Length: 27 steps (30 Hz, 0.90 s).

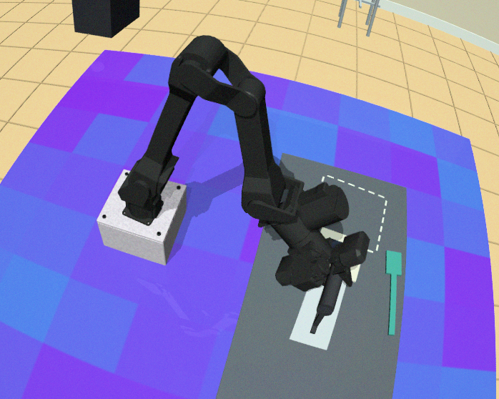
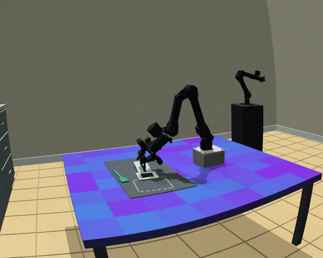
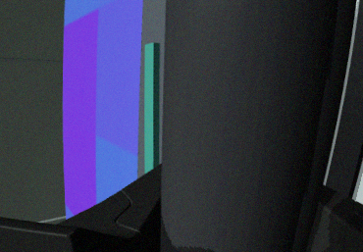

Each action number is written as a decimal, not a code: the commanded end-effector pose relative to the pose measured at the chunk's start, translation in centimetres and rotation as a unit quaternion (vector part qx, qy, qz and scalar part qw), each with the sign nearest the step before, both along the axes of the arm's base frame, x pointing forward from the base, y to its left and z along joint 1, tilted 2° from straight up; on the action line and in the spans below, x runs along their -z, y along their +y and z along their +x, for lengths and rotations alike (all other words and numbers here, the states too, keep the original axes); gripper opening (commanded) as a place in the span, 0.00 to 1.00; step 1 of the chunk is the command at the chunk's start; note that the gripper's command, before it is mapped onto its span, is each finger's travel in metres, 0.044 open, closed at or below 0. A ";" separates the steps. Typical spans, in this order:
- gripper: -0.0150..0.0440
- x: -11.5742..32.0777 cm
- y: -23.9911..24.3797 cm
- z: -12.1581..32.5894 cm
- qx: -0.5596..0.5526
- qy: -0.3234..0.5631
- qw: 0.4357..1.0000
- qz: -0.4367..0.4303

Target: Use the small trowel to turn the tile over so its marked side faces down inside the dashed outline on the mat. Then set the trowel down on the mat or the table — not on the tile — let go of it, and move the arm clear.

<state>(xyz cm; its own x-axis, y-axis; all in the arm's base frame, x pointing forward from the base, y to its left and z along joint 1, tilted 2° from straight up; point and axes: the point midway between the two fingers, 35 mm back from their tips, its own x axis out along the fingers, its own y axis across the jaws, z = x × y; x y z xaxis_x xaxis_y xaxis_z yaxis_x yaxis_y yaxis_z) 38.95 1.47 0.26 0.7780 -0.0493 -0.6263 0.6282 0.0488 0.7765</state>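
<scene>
Fingers grasp the trowel — blade towards one o'clock from above, probably for sliding beneath tile.

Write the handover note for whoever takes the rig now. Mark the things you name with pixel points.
Tool (image 1: pixel 336 274) (image 2: pixel 143 159) (image 3: pixel 224 172): closed on the dark handle of the pale-bladed trowel (image 1: pixel 307 332) (image 2: pixel 138 164) (image 3: pixel 235 102).
Tile (image 1: pixel 333 234) (image 2: pixel 147 175): on the mat (image 1: pixel 258 343) (image 2: pixel 125 166) (image 3: pixel 153 9), dark square up, not within the dashed outline (image 1: pixel 385 199) (image 2: pixel 139 191).
Teal paddle (image 1: pixel 392 296) (image 2: pixel 120 176) (image 3: pixel 149 107): on the mat, ungripped.
Done: trowel in hand.
Left: turn the tile marked side down inside the outline, lay the trowel off the tile, release, move clear.
</scene>
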 end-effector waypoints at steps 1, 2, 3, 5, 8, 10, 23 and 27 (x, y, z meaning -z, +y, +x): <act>0.25 -0.1 1.1 0.0 -0.009 -0.002 1.000 0.005; 0.25 -0.1 1.1 0.0 -0.009 -0.002 1.000 0.005; 0.25 -0.1 1.1 0.0 -0.009 -0.002 1.000 0.005; 0.25 -0.1 1.1 0.0 -0.009 -0.002 1.000 0.007; 0.25 -0.5 0.8 0.0 -0.009 -0.002 1.000 0.029; 0.25 -0.9 0.6 0.0 -0.010 -0.002 0.999 0.045; 0.25 -3.9 1.9 -0.1 -0.010 -0.002 0.998 0.057; 0.25 -4.8 2.8 -0.1 -0.010 -0.002 0.998 0.058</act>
<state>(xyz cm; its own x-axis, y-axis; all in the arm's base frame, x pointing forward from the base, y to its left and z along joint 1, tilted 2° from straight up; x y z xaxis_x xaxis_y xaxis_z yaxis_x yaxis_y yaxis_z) 38.44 3.51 3.77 0.7640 0.0312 -0.6444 0.6451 -0.0235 0.7637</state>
